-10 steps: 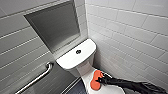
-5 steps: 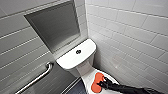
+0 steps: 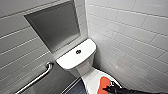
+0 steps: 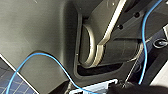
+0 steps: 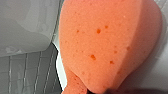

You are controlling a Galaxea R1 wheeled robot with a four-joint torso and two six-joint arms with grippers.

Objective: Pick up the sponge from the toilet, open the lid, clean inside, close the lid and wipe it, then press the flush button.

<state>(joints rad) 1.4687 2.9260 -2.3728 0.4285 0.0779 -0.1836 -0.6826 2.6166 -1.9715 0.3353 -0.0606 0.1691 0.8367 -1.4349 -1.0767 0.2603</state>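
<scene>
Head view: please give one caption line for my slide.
Right end effector at the orange sponge on the white toilet lid.

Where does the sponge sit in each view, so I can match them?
Head: sponge low, right of centre, on the lid.
Right wrist: sponge close up, large, lid behind.
Left wrist: the robot's own dark housing.
Shared landmark: the white lid.

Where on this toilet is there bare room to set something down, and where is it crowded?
Free: the cistern top on both sides of the flush button, and the strip of the lid between that top and the sponge. Crowded: the lid's near end, where the sponge lies with the right claw at its edge.
</scene>
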